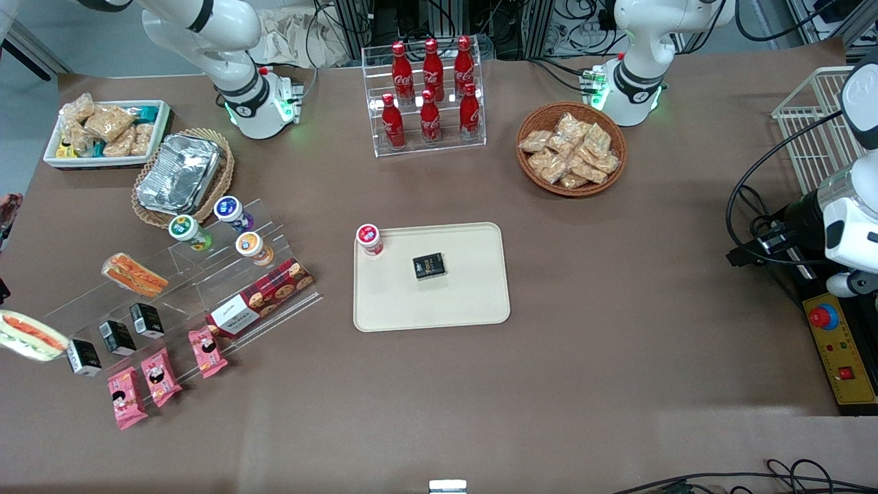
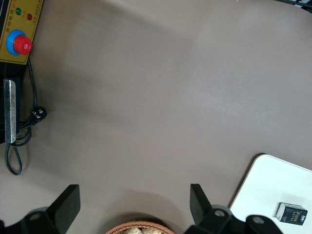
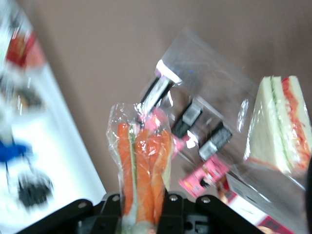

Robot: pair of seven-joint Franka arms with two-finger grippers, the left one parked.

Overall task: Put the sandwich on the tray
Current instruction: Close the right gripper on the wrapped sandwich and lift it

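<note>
Sandwich [image 1: 31, 336] beside shelf [image 1: 206, 274], gripper [image 3: 141, 207] — wrist view only — seemingly shut on another sandwich.

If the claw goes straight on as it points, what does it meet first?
Likely the snack shelf, not the other sandwich: in the right wrist view the claw already holds one sandwich, with the other off to one side. Depth is unclear.

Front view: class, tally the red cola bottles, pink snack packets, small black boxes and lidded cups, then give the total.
Red cola bottles: 6
Pink snack packets: 3
Small black boxes: 4
Lidded cups: 4
Total: 17
Not counted: the gripper, shut on the sandwich, toward the working arm's end of the table.
</note>
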